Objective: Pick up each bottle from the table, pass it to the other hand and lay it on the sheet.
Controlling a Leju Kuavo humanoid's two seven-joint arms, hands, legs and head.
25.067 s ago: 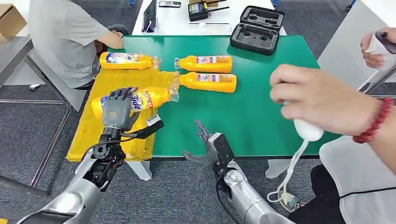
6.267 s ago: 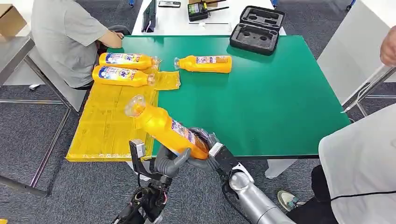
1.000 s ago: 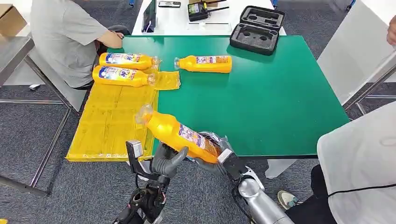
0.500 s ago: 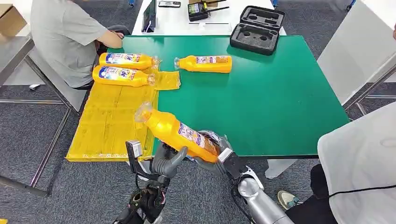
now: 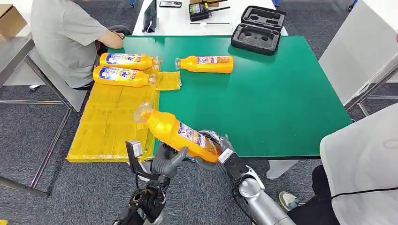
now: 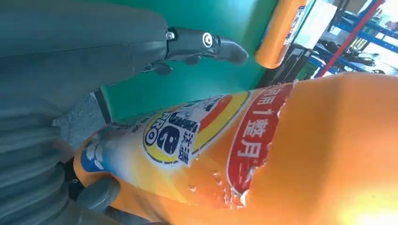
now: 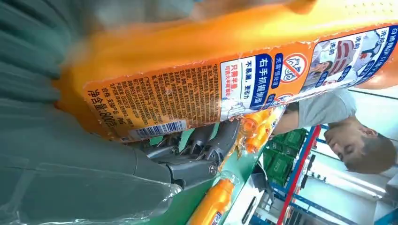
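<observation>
Green table (image 5: 263, 108) near edge, both hands apparently gripping tilted bottle (image 5: 176, 132)

Orange bottles (image 5: 180, 135) with blue-and-red labels; yellow sheet (image 5: 110, 119); green tabletop (image 5: 263, 103); black case (image 5: 259, 29); grey carpet (image 5: 28, 136).

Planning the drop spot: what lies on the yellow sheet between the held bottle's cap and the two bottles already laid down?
Bare yellow sheet lies between the held bottle and the two laid bottles; the head view shows it.
</observation>
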